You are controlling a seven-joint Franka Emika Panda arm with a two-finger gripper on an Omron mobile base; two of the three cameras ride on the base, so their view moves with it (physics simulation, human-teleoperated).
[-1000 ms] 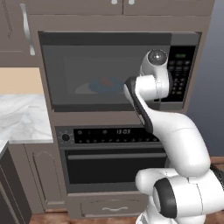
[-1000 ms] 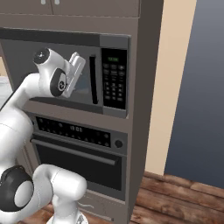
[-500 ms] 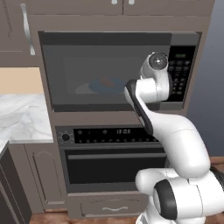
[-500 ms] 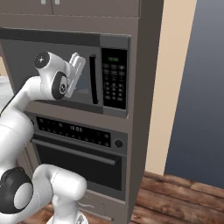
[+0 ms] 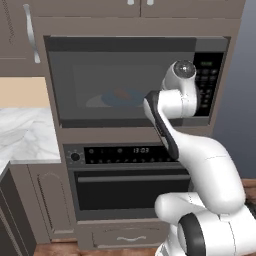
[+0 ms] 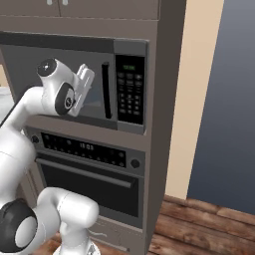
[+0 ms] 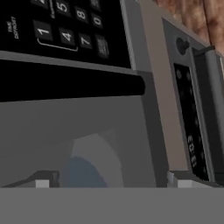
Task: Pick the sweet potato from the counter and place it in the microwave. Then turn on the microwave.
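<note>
The small reddish-orange sweet potato (image 5: 120,93) seems to lie on the round blue plate (image 5: 122,98) behind the dark glass door of the wide grey-steel microwave (image 5: 100,80), dimly seen. At its 3 o'clock, the white arm's two-finger gripper (image 6: 85,84), fingers (image 7: 42,183) spread apart and empty, hovers near the black door handle (image 6: 105,90), left of the black keypad panel (image 6: 130,89).

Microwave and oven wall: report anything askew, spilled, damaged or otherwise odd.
Nothing stands out. The microwave door is shut and sits flush, with the blue plate showing dimly through the glass. The keypad and the oven below look intact. The gripper hovers open by the door handle, holding nothing.
</note>
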